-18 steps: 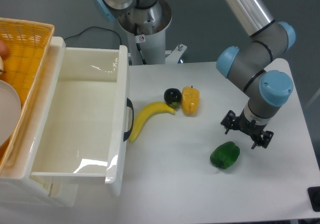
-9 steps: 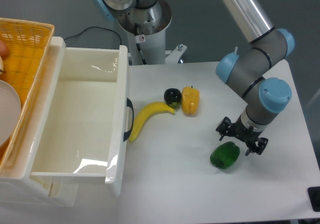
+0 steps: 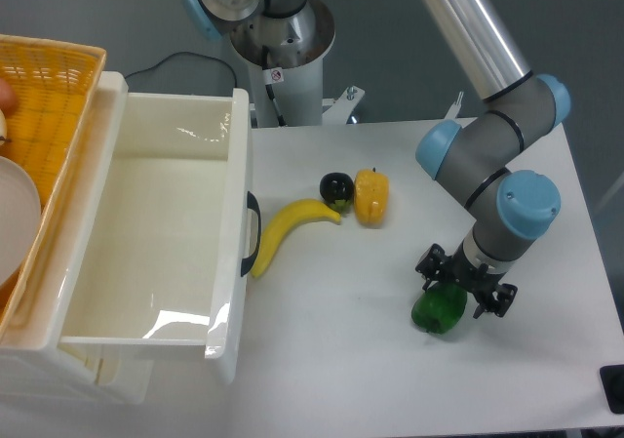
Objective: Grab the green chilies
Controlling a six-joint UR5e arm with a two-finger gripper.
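Note:
The green chilies (image 3: 436, 310) are one glossy bright-green, lobed pepper lying on the white table at the right front. My gripper (image 3: 458, 289) hangs right over its upper edge, fingers spread wide to either side, one fingertip (image 3: 428, 265) at the left and one at the right. The jaws are open and hold nothing. The gripper covers the pepper's top part.
A yellow pepper (image 3: 370, 196), a small dark round fruit (image 3: 336, 187) and a banana (image 3: 283, 230) lie mid-table. A large white bin (image 3: 239, 262) stands at the left, with an orange basket (image 3: 44, 97) beyond it. The arm's base (image 3: 283, 38) stands at the back.
My gripper has moved down and left, from beside the green pepper's upper right to directly over it. The pepper has not moved.

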